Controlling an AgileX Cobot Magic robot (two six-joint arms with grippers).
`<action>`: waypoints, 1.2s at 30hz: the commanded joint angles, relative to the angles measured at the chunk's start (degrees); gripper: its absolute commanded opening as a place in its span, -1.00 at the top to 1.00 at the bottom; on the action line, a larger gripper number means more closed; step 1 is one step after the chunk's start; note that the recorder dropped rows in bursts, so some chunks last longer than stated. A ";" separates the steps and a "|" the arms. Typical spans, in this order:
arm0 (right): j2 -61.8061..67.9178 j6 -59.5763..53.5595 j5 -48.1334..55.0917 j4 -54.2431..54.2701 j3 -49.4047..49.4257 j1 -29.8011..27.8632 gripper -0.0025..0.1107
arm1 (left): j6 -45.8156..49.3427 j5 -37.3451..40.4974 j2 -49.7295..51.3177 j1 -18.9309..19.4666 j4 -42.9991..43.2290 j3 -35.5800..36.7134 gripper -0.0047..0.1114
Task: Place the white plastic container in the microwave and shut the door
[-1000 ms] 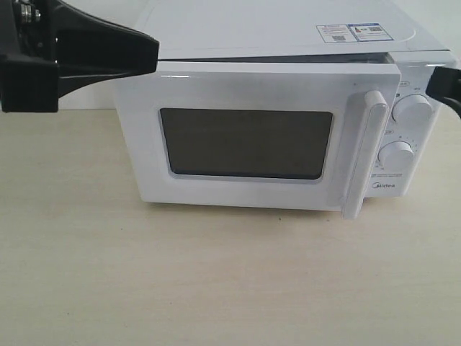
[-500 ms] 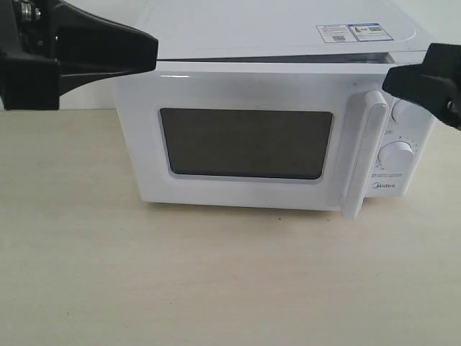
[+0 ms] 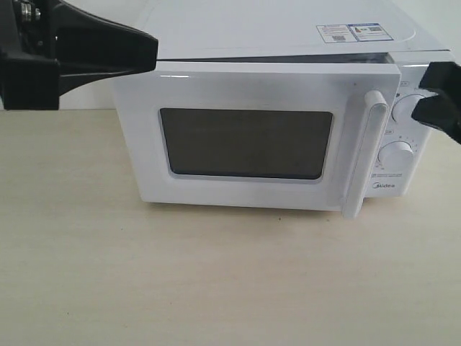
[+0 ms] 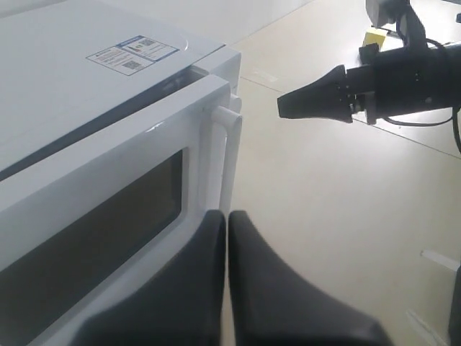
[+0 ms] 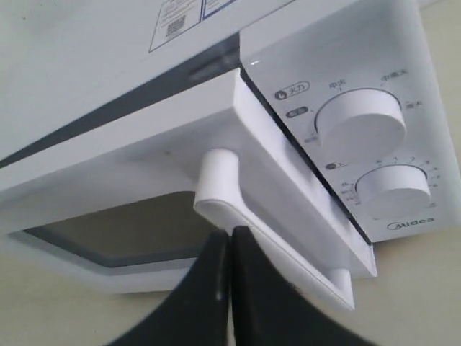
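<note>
The white microwave [image 3: 274,36] stands at the back of the table. Its door [image 3: 245,86] with the dark window is slightly ajar, its handle side standing forward of the dial panel [image 5: 360,126]. The white plastic container shows in no view. My left gripper [image 3: 153,49] is shut and empty, hovering by the microwave's upper left corner; in its wrist view [image 4: 227,214] it looks along the door toward the bar handle [image 4: 230,144]. My right gripper [image 3: 421,109] is shut and empty in front of the upper dial, its tips [image 5: 230,231] just short of the handle [image 5: 216,180].
The beige table [image 3: 216,288] stretches out in front of the microwave. Two round dials [image 3: 396,155] sit on the right panel, and a sticker [image 3: 349,32] lies on top. A small yellow item [image 4: 374,36] lies beyond the right arm [image 4: 403,76].
The right gripper came in from the right edge toward the top of the handle, then drew back right and lower. The door stayed slightly ajar. The left gripper stayed put.
</note>
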 commanded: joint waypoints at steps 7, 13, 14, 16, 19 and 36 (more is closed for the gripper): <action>-0.21 19.19 -15.49 -22.74 1.55 19.80 0.96 | -0.52 -0.07 -0.28 -0.16 -0.84 0.30 0.85; 1.42 29.54 -29.71 -34.88 5.67 28.08 0.96 | -0.52 -0.07 -0.28 -0.16 -0.84 0.30 0.85; 2.54 31.31 -32.50 -35.84 6.55 28.89 0.96 | -0.52 -0.07 -0.28 -0.16 -0.84 0.30 0.85; 4.71 31.97 -35.92 -36.18 7.61 29.41 0.96 | -0.52 -0.07 -0.28 -0.16 -0.84 0.30 0.85; 9.88 31.92 -40.66 -36.27 7.73 29.41 0.96 | -0.52 -0.07 -0.28 -0.16 -0.84 0.30 0.85; 29.22 31.25 -59.65 -35.57 1.18 29.41 0.96 | -0.52 -1.20 -0.28 -0.16 -0.84 0.30 0.85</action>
